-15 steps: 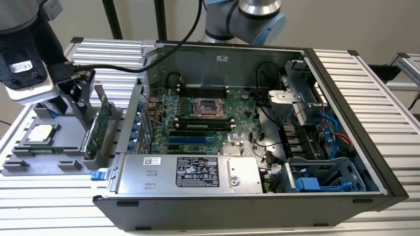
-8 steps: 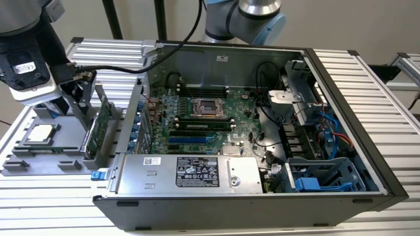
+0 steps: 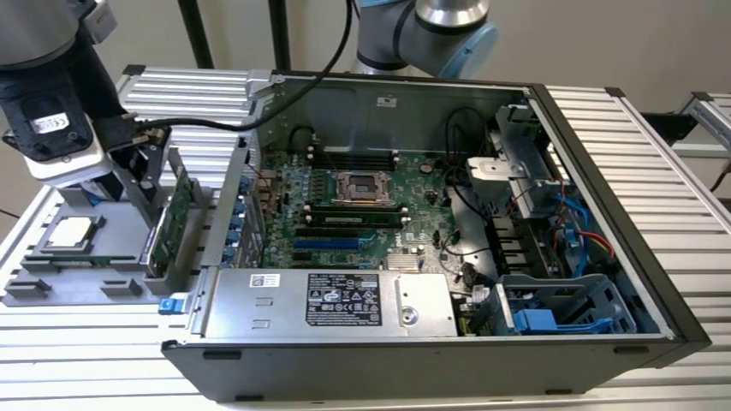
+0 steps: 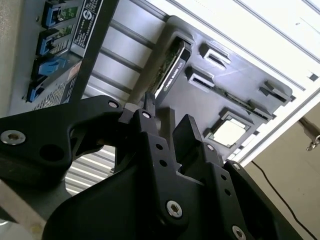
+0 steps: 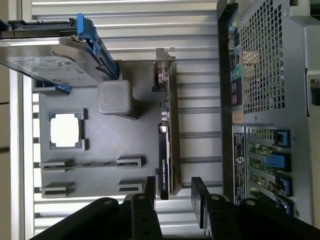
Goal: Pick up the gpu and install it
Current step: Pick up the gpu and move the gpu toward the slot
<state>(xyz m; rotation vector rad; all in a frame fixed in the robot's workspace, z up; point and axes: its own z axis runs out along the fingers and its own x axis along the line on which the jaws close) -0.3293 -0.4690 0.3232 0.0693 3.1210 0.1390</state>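
Observation:
The gpu [image 3: 171, 218] stands on edge in a slot of the grey holder tray [image 3: 68, 287], at the exterior view's left beside the open computer case [image 3: 457, 342]. In the first wrist view the gpu [image 5: 167, 145] shows its green board, black cooler and silver end bracket. My gripper [image 5: 172, 192] is open, one finger on each side of the card's near end with small gaps to it. The second wrist view shows the fingers [image 4: 150, 120] just short of the gpu [image 4: 170, 65]. From outside, the gripper [image 3: 146, 184] hangs right over the card.
A silver hard drive with blue rails [image 5: 50, 60] and a square CPU chip [image 5: 65, 130] sit on the same tray. The case wall [image 5: 270, 100] stands close beside the card. Inside the case lies the motherboard with blue slots [image 3: 331, 244].

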